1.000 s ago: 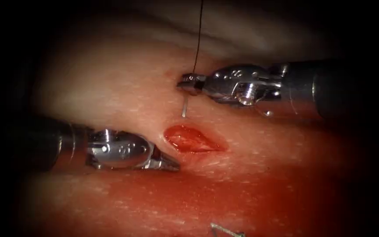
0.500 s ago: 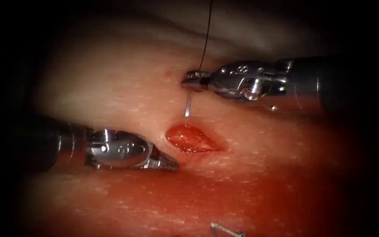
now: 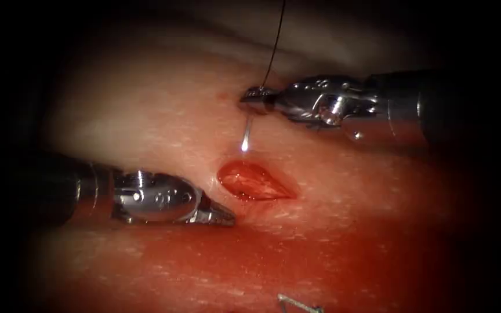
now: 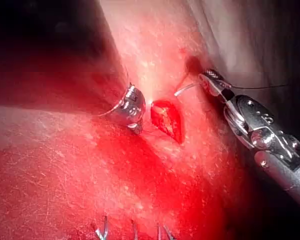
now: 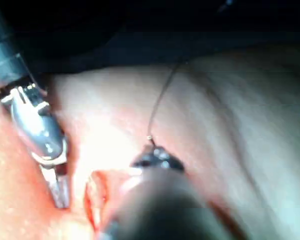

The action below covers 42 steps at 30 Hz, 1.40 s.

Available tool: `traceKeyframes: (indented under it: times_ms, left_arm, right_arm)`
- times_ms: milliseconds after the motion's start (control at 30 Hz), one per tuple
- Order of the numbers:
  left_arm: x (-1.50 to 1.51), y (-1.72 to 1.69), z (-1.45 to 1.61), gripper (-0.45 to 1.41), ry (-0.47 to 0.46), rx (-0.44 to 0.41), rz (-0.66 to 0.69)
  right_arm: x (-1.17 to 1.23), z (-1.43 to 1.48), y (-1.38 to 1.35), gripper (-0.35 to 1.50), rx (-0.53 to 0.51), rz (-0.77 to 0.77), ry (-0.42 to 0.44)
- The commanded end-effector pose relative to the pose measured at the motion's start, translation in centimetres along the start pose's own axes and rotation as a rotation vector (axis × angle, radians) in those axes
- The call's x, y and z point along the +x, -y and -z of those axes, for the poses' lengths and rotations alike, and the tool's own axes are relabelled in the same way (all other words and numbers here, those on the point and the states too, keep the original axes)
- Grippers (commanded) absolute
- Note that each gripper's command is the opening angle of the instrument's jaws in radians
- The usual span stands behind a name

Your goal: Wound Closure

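The cut [image 3: 253, 181] lies open and red in the tissue [image 3: 146, 116]. My right tool [image 3: 253, 98] is shut on the curved needle [image 3: 246, 136] near its thread end, above the cut's left end. The needle hangs down from the jaws with its tip in the tissue just beyond the far edge of the cut. Dark thread [image 3: 273, 46] runs up from the jaws. My left tool [image 3: 224, 217] is shut, holds nothing and rests on the tissue just left of the cut. The left wrist view shows the needle [image 4: 186, 89], the right tool [image 4: 212, 82] and the cut [image 4: 167, 120].
Red fluid [image 3: 262, 261] covers the near part of the tissue. A cut end of thread [image 3: 297, 302] lies at the near edge, and several thread ends [image 4: 132, 231] stand in a row. In the right wrist view the left tool [image 5: 59, 192] stands beside the cut [image 5: 92, 200].
The right tool has risen a little and turned at its wrist, turning the needle with its tip in the tissue. The left tool has stayed in place.
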Motion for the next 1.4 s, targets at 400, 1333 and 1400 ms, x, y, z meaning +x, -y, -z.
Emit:
traceKeyframes:
  times_ms: [400, 1333, 1400]
  left_arm:
    - [-0.04, -0.03, -0.10, -0.30, 0.000, -0.003, 0.001]
    - [-0.08, -0.03, -0.08, -0.30, 0.001, -0.005, -0.002]
    - [-0.08, -0.03, -0.08, -0.30, 0.001, -0.005, -0.002]
  right_arm:
    - [0.05, -0.18, 0.02, -0.35, 0.045, -0.085, 0.088]
    - [-0.03, -0.13, -0.07, -0.35, 0.155, -0.352, 0.078]
    - [-0.05, -0.15, -0.05, -0.35, 0.155, -0.349, 0.097]
